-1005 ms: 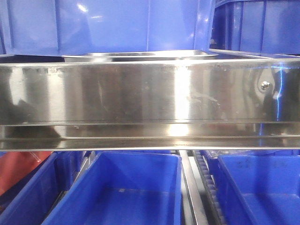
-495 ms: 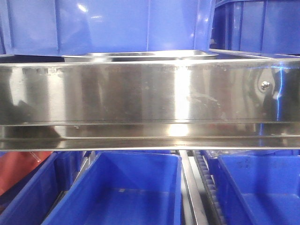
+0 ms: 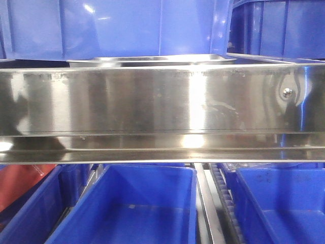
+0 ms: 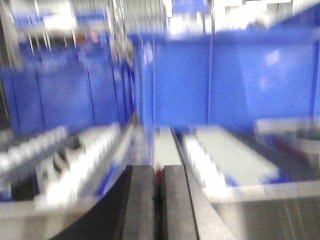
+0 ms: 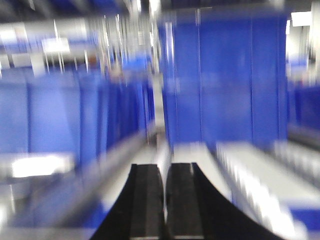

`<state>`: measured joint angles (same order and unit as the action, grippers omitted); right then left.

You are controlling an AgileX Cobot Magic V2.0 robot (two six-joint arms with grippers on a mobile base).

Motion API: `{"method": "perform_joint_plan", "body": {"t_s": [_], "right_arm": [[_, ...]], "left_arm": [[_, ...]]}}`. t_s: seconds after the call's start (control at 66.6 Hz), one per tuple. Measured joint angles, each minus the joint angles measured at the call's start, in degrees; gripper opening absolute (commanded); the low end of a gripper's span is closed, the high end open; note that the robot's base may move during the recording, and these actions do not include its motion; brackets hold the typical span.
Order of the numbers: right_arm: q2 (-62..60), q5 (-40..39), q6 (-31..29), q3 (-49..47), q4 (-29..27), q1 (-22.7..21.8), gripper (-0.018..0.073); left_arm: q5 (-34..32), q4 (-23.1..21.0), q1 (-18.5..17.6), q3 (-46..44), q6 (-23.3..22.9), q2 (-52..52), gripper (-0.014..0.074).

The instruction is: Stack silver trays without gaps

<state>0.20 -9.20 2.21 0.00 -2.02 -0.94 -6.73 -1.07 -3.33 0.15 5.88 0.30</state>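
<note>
Above the shelf rail [image 3: 152,107], I counted one silver tray [image 3: 152,60], three blue bins [image 3: 147,172] below, left gripper [image 4: 158,200], right gripper [image 5: 164,200] pinched closed.

Silver tray [image 3: 152,60]: polished steel, glossy mirror rim. Shelf rail [image 3: 127,104]: brushed steel, vertical grain, smudged, with a shiny screw [image 3: 287,92]. Blue bins [image 3: 137,213]: smooth semi-gloss plastic; left gripper [image 4: 159,175] and right gripper [image 5: 164,172] look matt black.
</note>
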Motion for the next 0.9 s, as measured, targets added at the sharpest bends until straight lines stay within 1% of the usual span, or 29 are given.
{"method": "perform_joint_plan", "body": {"t_s": [0.06, 0.135, 0.27, 0.375, 0.525, 0.615, 0.75, 0.795, 0.9], "right_arm": [[0.0, -2.54, 0.0, -0.16, 0.0, 0.0, -0.0017], [-0.02, -1.92, 0.0, -2.12, 0.0, 0.0, -0.0017], [-0.12, 4.25, 0.0, -9.2, 0.0, 0.0, -0.0017], [0.45, 7.51, 0.0, -14.45, 0.0, 0.0, -0.0017], [6.35, 10.36, 0.0, -22.29, 0.0, 0.0, -0.0017], [11.73, 14.88, 0.0, -27.74, 0.0, 0.0, -0.0017], [20.44, 25.79, 0.0, -36.89, 0.0, 0.0, -0.0017], [23.1, 30.18, 0.0, -40.07, 0.0, 0.0, -0.0017], [29.58, 40.17, 0.0, -46.47, 0.0, 0.0, -0.0017]], "left_arm": [[-4.73, 0.0, 0.0, 0.0, 0.0, 0.0, -0.0007], [-6.05, 0.0, 0.0, -0.64, 0.0, -0.03, -0.0007], [-2.4, 0.0, 0.0, -5.19, 0.0, -0.12, -0.0007], [0.07, 0.0, 0.0, -9.95, 0.0, -0.12, -0.0007], [3.97, 0.11, 0.0, -16.9, 0.0, 2.86, -0.0007], [9.25, 0.11, 0.0, -22.97, 0.0, 7.16, -0.0007], [19.73, 0.22, 0.0, -31.53, 0.0, 15.86, -0.0007], [24.7, 0.22, 0.0, -34.55, 0.0, 19.33, -0.0007], [32.63, 0.22, 0.0, -39.62, 0.0, 27.05, -0.0007]]}}
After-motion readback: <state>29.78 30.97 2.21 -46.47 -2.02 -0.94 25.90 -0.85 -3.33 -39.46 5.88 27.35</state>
